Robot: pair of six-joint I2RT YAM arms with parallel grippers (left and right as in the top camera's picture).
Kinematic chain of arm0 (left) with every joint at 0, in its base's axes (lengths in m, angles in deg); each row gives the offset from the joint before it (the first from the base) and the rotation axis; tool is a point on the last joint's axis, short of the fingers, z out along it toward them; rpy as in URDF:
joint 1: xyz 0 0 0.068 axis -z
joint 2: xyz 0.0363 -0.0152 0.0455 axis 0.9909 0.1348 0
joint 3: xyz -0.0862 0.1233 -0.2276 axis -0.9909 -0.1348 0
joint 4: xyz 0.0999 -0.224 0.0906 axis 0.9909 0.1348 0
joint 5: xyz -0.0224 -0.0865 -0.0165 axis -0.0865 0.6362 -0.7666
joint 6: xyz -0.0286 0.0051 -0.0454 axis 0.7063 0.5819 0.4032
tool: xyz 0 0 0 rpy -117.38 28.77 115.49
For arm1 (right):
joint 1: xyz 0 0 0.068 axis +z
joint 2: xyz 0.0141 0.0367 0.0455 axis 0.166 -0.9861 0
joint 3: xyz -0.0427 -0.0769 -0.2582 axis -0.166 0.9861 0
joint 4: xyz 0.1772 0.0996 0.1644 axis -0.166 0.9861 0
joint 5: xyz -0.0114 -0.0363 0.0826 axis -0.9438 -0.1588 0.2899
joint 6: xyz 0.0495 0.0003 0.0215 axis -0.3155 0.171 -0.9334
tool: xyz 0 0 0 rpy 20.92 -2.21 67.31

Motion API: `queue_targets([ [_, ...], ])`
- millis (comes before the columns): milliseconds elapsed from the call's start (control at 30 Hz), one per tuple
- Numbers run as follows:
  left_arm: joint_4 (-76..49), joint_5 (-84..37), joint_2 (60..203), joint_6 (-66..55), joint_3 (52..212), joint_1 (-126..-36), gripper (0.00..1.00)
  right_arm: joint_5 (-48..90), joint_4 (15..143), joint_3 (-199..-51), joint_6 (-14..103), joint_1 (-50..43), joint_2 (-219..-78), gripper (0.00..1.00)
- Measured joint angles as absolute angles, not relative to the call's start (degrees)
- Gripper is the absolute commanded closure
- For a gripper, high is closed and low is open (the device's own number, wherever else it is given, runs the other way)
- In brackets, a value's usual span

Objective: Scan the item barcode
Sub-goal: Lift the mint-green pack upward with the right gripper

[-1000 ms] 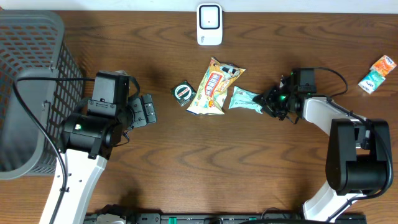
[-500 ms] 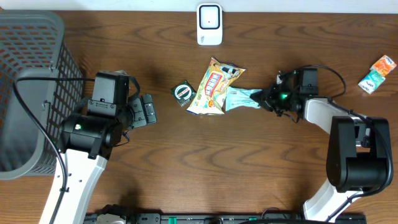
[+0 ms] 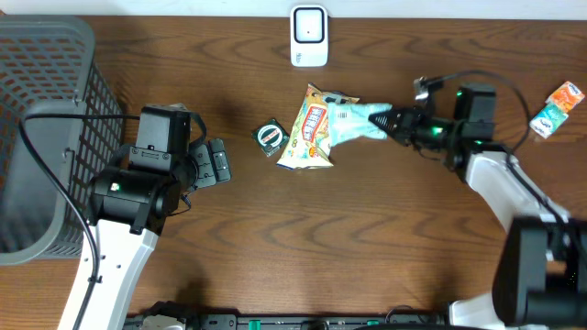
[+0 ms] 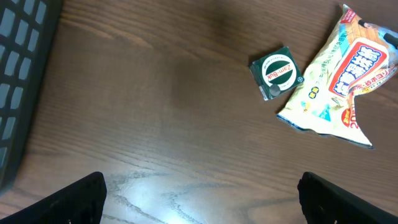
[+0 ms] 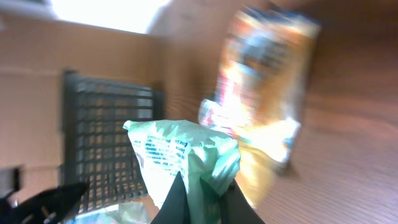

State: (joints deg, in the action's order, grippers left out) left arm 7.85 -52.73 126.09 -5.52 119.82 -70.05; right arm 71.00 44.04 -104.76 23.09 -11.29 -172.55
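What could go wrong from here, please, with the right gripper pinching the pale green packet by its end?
The right gripper holds the pale green crinkled plastic packet only by one end, so it could slip out before reaching the white rectangular scanner. The packet is lifted clear of the yellow plastic snack bag and shouldn't drag it.

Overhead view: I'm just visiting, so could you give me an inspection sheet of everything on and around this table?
Surface: brown wooden table, no spills seen.
Job's things: mint-green packet, lifted clear of the snack bag; white device at the far edge.
Clutter: green sachet; two small packets far right.
Grippers: right gripper pinching the mint-green packet's end; left gripper open, empty.
Cables: black cable along the left arm, another looping over the right arm.
Surroundings: grey mesh basket at left.
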Motion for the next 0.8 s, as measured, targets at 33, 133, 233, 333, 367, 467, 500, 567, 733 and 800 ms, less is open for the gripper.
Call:
queue_targets([
  [33, 7.9, -52.7, 126.1, -5.5, 119.8, -70.0, 0.02, 71.4, 42.5, -104.8, 23.3, -11.2, -170.5, 0.99],
  [133, 7.9, -52.7, 126.1, -5.5, 119.8, -70.0, 0.02, 72.1, 39.6, -104.8, 23.6, -10.7, -166.2, 0.99],
  [233, 7.9, -52.7, 126.1, -5.5, 119.8, -70.0, 0.02, 72.7, 37.3, -104.8, 23.7, -8.8, -163.7, 0.99],
  [333, 7.9, -52.7, 126.1, -5.5, 119.8, -70.0, 0.02, 72.9, 36.0, -104.8, 23.4, -6.7, -163.2, 0.99],
  [367, 7.9, -52.7, 126.1, -5.5, 119.8, -70.0, 0.02, 72.9, 36.1, -104.8, 23.2, -6.2, -163.2, 0.99],
  [467, 7.9, -52.7, 126.1, -5.5, 119.8, -70.0, 0.02, 72.8, 36.0, -104.8, 23.0, -5.0, -163.2, 0.99],
  [500, 7.9, -52.7, 126.1, -5.5, 119.8, -70.0, 0.02, 72.8, 36.0, -104.8, 22.8, -4.8, -163.2, 0.99],
  [567, 7.9, -52.7, 126.1, -5.5, 119.8, -70.0, 0.03, 72.7, 36.0, -104.8, 22.1, -4.4, -163.2, 0.99],
  [733, 7.9, -52.7, 126.1, -5.5, 119.8, -70.0, 0.02, 72.5, 36.0, -104.8, 20.6, -4.3, -163.2, 0.99],
  [800, 7.9, -52.7, 126.1, -5.5, 119.8, -70.0, 0.02, 72.5, 36.0, -104.8, 20.2, -4.2, -163.2, 0.99],
])
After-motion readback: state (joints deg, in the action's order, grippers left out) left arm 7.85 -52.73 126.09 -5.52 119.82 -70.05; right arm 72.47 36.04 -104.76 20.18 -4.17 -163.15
